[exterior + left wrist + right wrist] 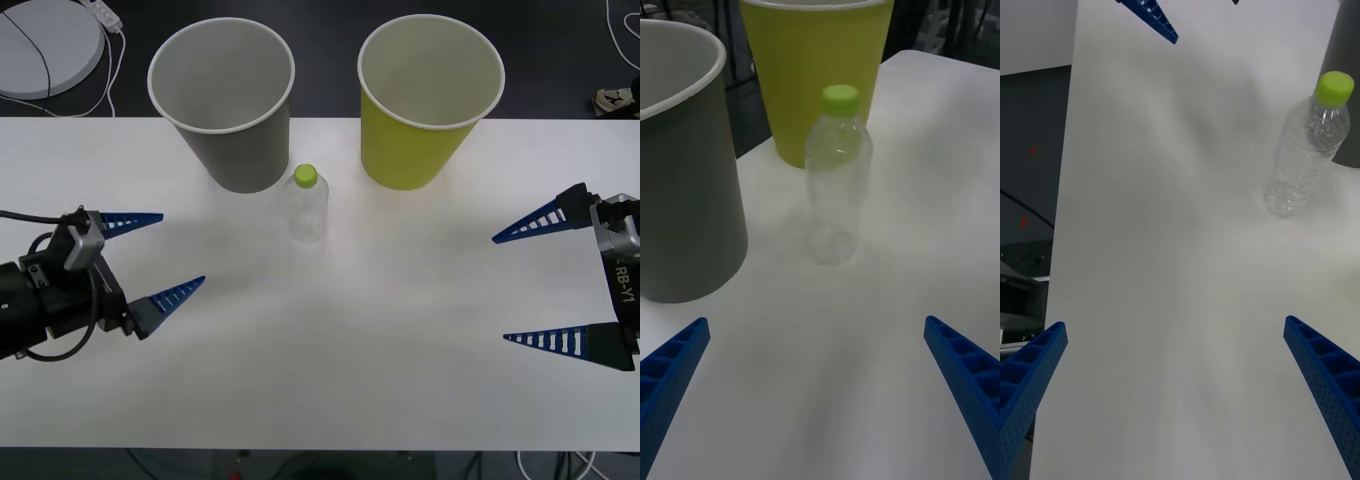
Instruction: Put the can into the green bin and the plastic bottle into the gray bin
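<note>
My left gripper (158,254) hovers over the table (400,340) with its two blue fingers (670,367) spread wide and nothing between them. Ahead of those fingertips, well apart from them, the bottle (836,180) stands upright with its green cap on. Just beside it, on my left, is the gray bin (225,100); beyond it, on the other side, stands the green bin (425,95). My right gripper (512,288) hangs over the table's right side, fingers (1326,375) also wide apart and empty. From there the bottle (1307,146) stands well off, toward my left gripper.
</note>
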Tool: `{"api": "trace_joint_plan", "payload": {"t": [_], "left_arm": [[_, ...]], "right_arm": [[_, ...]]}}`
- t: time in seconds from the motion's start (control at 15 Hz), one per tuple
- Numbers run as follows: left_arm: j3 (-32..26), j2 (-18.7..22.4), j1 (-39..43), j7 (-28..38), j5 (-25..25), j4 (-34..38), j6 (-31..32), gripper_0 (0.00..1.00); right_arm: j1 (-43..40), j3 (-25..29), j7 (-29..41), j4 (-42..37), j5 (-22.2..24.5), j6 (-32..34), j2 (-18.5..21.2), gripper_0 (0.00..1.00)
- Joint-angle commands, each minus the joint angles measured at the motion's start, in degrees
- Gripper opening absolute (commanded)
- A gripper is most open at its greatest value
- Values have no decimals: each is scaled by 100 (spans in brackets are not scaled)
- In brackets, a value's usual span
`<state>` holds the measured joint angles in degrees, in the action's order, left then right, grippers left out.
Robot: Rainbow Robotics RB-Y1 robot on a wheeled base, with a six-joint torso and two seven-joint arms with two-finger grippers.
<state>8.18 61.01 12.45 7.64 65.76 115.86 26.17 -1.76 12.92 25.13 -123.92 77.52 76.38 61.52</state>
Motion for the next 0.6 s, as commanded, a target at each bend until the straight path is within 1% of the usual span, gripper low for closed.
{"api": "trace_joint_plan", "payload": {"t": [0.07,0.33,0.6], "left_arm": [[236,-159,-129,44,113,-28,-279,100],[518,-423,-454,62,297,-265,-384,100],[720,-819,-744,97,578,-529,-384,100]], "right_arm": [[0,0,0,0,0,0,0,100],[0,0,0,0,0,0,0,100],[0,0,0,0,0,0,0,100]]}}
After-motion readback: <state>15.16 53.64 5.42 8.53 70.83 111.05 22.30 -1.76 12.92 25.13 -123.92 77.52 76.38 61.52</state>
